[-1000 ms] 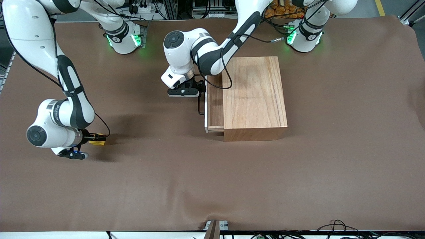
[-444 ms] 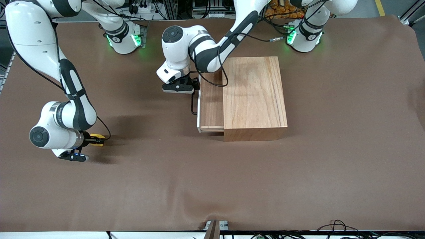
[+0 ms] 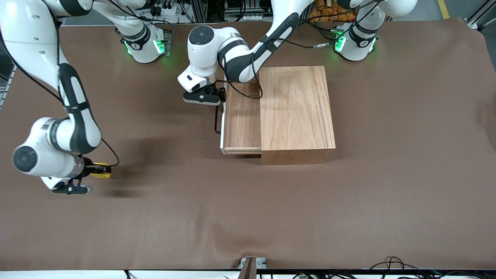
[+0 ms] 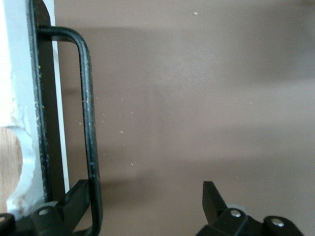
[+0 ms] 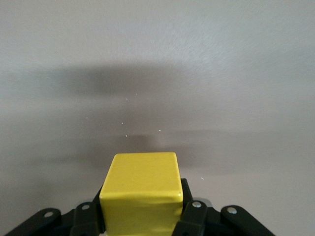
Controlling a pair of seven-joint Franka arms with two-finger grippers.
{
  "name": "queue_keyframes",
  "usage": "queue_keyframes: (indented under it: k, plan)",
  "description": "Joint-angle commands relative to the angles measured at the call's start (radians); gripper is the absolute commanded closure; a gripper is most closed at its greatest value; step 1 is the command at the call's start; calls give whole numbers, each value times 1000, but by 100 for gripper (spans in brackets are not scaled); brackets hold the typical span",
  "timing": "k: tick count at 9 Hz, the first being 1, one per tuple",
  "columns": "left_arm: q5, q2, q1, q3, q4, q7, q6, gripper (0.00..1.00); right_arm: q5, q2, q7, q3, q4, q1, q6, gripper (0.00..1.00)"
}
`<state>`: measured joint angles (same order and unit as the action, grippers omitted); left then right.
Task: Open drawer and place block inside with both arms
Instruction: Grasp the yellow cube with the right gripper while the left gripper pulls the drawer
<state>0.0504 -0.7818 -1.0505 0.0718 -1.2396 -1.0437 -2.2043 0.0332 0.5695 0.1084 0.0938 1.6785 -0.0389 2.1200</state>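
The drawer [image 3: 242,116] stands partly pulled out of the wooden box [image 3: 296,112], its white front and black loop handle [image 3: 217,121] toward the right arm's end of the table. My left gripper [image 3: 217,97] is open at the handle. In the left wrist view one finger [image 4: 74,199] sits inside the loop between the handle [image 4: 88,123] and the white front [image 4: 17,98], and the other finger [image 4: 211,196] stands apart. My right gripper [image 3: 97,170] is shut on the yellow block [image 3: 101,170] and holds it a little above the table. The block is at the bottom centre of the right wrist view [image 5: 142,191].
The brown cloth table [image 3: 248,217] has bare cloth between the block and the drawer front. The arm bases with green lights [image 3: 143,46] stand along the table's edge farthest from the front camera. Cables lie at the edge nearest that camera [image 3: 391,263].
The drawer has slid farther out of the box toward the right arm's end, with my left gripper at its handle. My right gripper has moved with the block toward the right arm's end.
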Motion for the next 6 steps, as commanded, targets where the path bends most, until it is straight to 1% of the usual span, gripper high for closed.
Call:
queue_keyframes:
  k: [1, 2, 3, 5, 6]
  plan:
    - [-49, 30, 3, 14, 19, -3, -3, 0, 7, -120, 63, -12, -19, -19, -134, 100]
    - [-61, 64, 16, 7, 16, 2, 11, 0, 7, -157, 88, -12, -37, -21, -200, 100]
    - [-61, 75, 23, 3, 14, 2, 43, 0, 10, -195, 92, -12, -60, -21, -277, 100]
    - [-58, 148, 73, -3, 5, 10, 90, 0, 20, -278, 94, -22, -89, -9, -424, 100]
    - [-60, 186, 105, -3, 3, 34, 144, 0, 24, -325, 82, -47, -89, 11, -475, 100]
